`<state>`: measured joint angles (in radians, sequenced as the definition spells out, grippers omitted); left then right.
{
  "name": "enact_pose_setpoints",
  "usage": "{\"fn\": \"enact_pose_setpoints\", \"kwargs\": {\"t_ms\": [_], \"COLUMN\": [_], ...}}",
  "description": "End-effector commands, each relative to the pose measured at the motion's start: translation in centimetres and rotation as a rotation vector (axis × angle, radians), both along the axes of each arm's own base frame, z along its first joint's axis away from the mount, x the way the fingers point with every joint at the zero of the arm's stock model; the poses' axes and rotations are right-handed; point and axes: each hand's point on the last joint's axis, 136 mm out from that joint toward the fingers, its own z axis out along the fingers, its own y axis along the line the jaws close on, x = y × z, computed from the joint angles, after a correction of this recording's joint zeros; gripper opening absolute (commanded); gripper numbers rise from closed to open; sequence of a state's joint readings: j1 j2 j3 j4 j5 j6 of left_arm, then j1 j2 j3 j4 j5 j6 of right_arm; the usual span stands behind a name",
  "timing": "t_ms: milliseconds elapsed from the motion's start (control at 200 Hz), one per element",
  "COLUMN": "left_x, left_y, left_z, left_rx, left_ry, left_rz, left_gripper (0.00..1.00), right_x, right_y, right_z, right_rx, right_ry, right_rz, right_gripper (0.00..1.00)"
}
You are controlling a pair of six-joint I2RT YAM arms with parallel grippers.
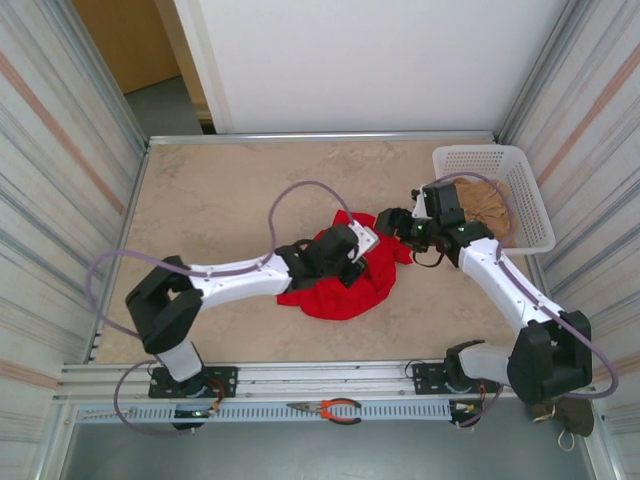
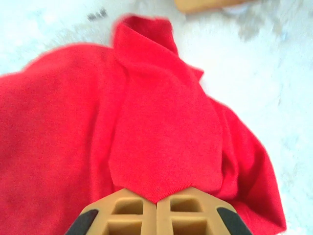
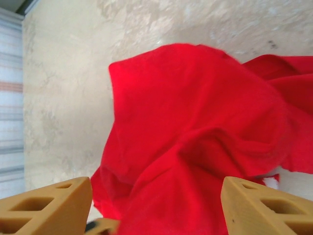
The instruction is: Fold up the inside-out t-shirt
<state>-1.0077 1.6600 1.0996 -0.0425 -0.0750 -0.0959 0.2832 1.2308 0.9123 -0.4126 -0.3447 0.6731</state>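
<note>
Seen from above, the crumpled red t-shirt [image 1: 335, 285] is being worked at the middle of the table [image 1: 220, 190], between both arms. At the left wrist, a fold of it is being pinched by the clenched left gripper [image 2: 156, 203]. At the right wrist, the right gripper [image 3: 155, 200] is being held released above the heap. Slippage is being risked, judging by the thin pinch; bunched layers could be dragged along.

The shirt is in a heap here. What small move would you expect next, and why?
Probably the left gripper should raise its pinch slightly. It is shut on a flap of the red t-shirt, which lies bunched on the table, while the right gripper stands open with cloth between its fingers, holding nothing. Lifting would draw the flap out so the right can find an edge.
</note>
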Motion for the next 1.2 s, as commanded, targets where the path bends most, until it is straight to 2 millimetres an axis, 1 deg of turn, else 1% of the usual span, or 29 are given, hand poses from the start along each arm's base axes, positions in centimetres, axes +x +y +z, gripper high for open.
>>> {"fn": "enact_pose_setpoints", "kwargs": {"t_ms": [0,65,140,245,336,431,521,646,731,772,822,892,917,962,967,987,1007,1017,1037,1077,1122,1197], "left_x": [-0.1,0.2,0.6,1.2,1.4,1.5,1.4,1.2,1.0,0.8,0.7,0.4,0.3,0.3,0.3,0.3,0.4,0.4,0.5,0.9,1.5,2.9], "left_y": [0.6,1.3,1.9,2.5,2.9,3.2,3.1,3.0,3.0,3.1,3.2,3.5,3.7,4.1,4.1,4.4,4.7,4.9,5.2,6.0,7.0,9.1], "left_z": [3.0,3.5,4.0,4.4,4.8,5.2,5.7,6.0,6.3,6.5,6.9,7.7,8.1,8.6,8.7,8.8,9.0,9.1,9.3,9.5,9.6,8.8], "left_rx": [-0.135,-0.155,-0.179,-0.206,-0.217,-0.225,-0.235,-0.243,-0.255,-0.264,-0.276,-0.294,-0.303,-0.318,-0.321,-0.325,-0.335,-0.341,-0.352,-0.373,-0.388,-0.392], "left_ry": [0.032,0.034,0.041,0.063,0.065,0.066,0.067,0.073,0.082,0.085,0.085,0.08,0.076,0.072,0.071,0.072,0.075,0.075,0.079,0.086,0.091,0.111], "left_rz": [0.011,0.027,0.036,0.05,0.057,0.059,0.053,0.043,0.039,0.039,0.039,0.043,0.044,0.053,0.053,0.06,0.07,0.074,0.081,0.102,0.132,0.198], "left_gripper": [0.0,0.0,0.0,0.0,0.0,0.0,0.0,0.0,0.0,0.0,0.0,0.0,0.0,0.0,0.0,0.0,0.0,0.0,0.0,0.0,0.0,0.0], "right_x": [-1.2,-2.3,-3.5,-5.1,-6.4,-7.0,-6.4,-4.9,-3.7,-3.2,-2.4,-1.5,-1.2,-0.7,-0.7,-0.5,-0.3,-0.2,0.0,0.0,0.0,-0.6], "right_y": [-0.5,-0.5,-0.5,0.3,1.0,1.8,2.9,4.3,4.7,4.7,4.4,4.1,4.0,3.9,3.8,3.9,3.9,3.9,3.9,4.2,4.6,5.6], "right_z": [0.8,0.8,0.0,-1.1,-2.1,-3.0,-3.6,-4.1,-4.9,-5.7,-6.5,-7.4,-7.7,-7.9,-7.9,-7.8,-7.8,-7.6,-7.3,-6.4,-5.0,-2.0], "right_rx": [0.009,0.006,-0.006,-0.011,-0.062,-0.09,-0.093,-0.135,-0.173,-0.197,-0.232,-0.248,-0.247,-0.229,-0.228,-0.215,-0.203,-0.194,-0.186,-0.152,-0.117,-0.036], "right_ry": [-0.008,-0.014,-0.009,-0.004,-0.006,-0.014,-0.014,-0.016,-0.005,0.01,0.025,0.036,0.039,0.047,0.049,0.049,0.052,0.047,0.041,0.024,-0.009,-0.069], "right_rz": [0.003,0.009,0.012,0.037,0.061,0.071,0.085,0.104,0.097,0.092,0.068,0.046,0.04,0.036,0.037,0.038,0.044,0.047,0.051,0.076,0.107,0.17], "right_gripper": [0.7,0.71,0.71,0.72,0.74,0.76,0.77,0.77,0.76,0.76,0.74,0.66,0.6,0.4,0.39,0.29,0.22,0.19,0.1,0.0,0.0,0.0]}}
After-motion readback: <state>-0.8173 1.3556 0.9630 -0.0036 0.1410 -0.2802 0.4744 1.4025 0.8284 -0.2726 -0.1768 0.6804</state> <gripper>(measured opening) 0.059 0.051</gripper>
